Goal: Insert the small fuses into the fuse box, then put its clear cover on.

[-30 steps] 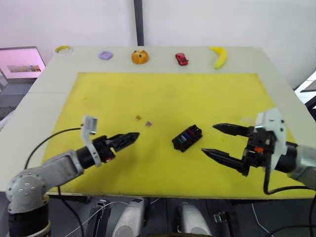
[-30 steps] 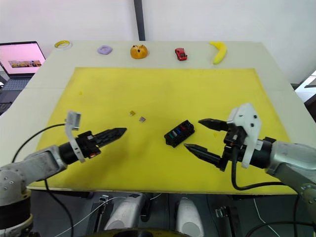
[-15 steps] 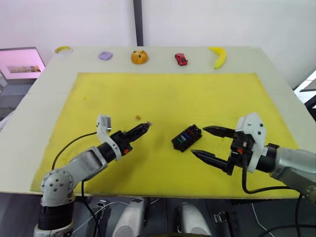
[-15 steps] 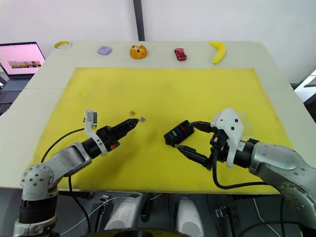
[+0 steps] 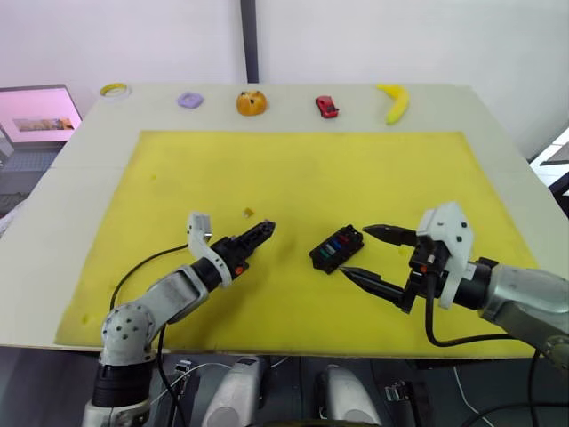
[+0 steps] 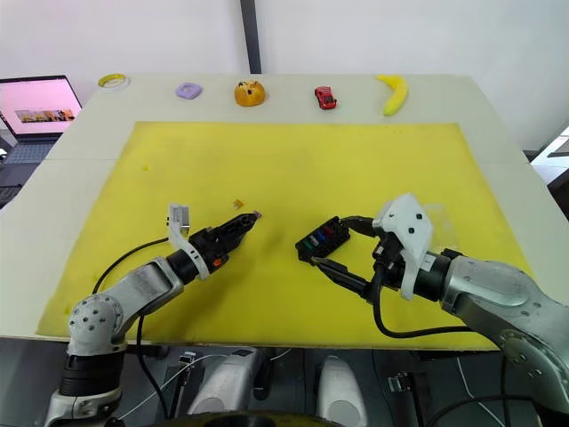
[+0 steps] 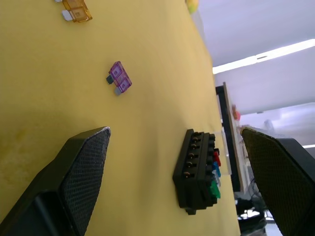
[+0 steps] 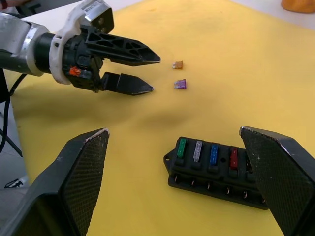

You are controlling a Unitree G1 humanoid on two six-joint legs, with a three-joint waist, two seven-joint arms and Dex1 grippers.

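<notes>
The left end effector (image 5: 262, 233) is released, its fingers parted and empty, tips just beside a purple fuse (image 7: 119, 77); an orange fuse (image 7: 77, 10) lies near that. The right end effector (image 5: 360, 252) is also released and empty, its fingers held in the air above and to the right of the fuse box (image 5: 337, 248), which sits on the yellow mat (image 5: 302, 169) with several fuses already slotted in.
</notes>
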